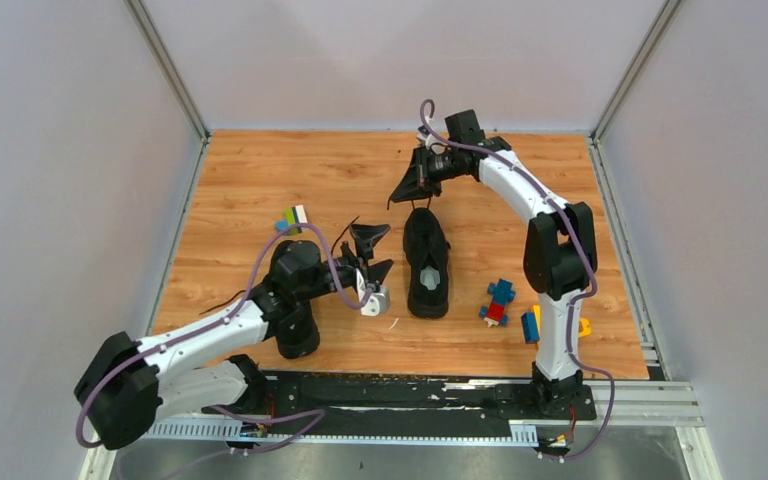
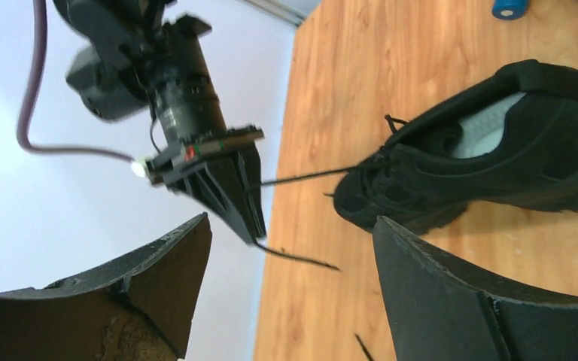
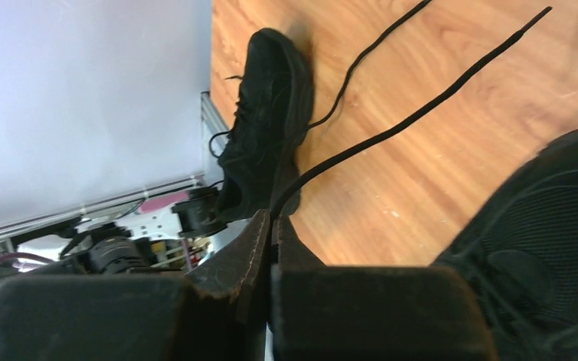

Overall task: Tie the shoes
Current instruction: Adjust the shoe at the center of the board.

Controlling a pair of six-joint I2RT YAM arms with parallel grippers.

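One black shoe (image 1: 427, 262) lies mid-table, its toe toward the far side; the left wrist view shows it (image 2: 497, 143) with its pale insole. My right gripper (image 1: 412, 195) hangs just beyond its toe, shut on a thin black lace (image 3: 414, 116) that leaves the fingertips (image 3: 272, 218). In the left wrist view that lace (image 2: 323, 174) runs taut from the shoe to the right gripper, and a short tail hangs below. My left gripper (image 1: 378, 250) stands open left of the shoe, with nothing between its fingers (image 2: 292, 226). A second black shoe (image 3: 267, 128) lies near the rail, its laces loose.
Blue, red and yellow toy blocks (image 1: 498, 302) lie right of the shoe near the right arm's base. A green, white and blue block (image 1: 293, 218) sits by the left arm's wrist. Grey walls enclose the wooden table (image 1: 260, 180) on three sides.
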